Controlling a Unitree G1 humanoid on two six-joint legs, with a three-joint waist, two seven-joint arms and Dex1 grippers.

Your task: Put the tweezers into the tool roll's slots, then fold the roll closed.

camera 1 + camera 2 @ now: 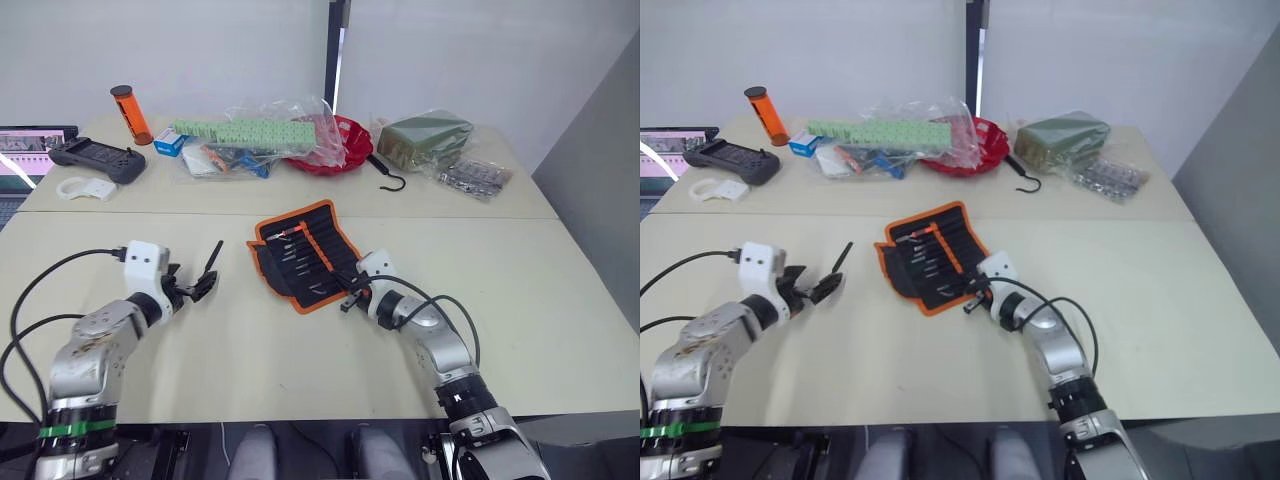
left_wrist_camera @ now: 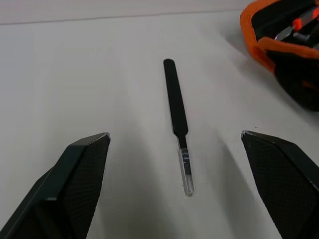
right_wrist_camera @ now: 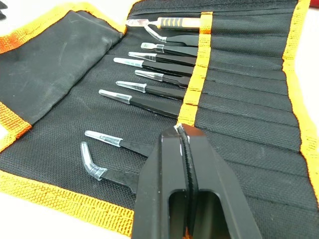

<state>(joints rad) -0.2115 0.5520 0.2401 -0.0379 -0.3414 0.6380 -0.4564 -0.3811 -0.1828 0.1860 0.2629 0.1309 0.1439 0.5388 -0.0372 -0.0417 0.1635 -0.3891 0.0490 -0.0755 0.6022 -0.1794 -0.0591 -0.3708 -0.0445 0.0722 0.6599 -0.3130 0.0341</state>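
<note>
The tool roll [image 1: 305, 255] lies open on the table, black with orange piping and an orange inner strip [image 3: 195, 69]. Several tweezers [image 3: 149, 104] with clear tip caps sit in its slots [image 3: 239, 99]. My right gripper [image 3: 180, 132] is shut, its tips resting low on the roll near the end of the orange strip. One loose black tweezers [image 2: 177, 114] lies on the table left of the roll. My left gripper [image 2: 174, 137] is open just short of it, one finger [image 2: 84, 174] on each side of its capped tip.
Along the back of the table sit a black game controller [image 1: 97, 160], an orange cylinder [image 1: 131, 113], a white ring [image 1: 84, 187], a plastic bag of parts [image 1: 260, 140], a red bowl [image 1: 345, 140], a black hook [image 1: 392, 180] and a green packet [image 1: 425, 138].
</note>
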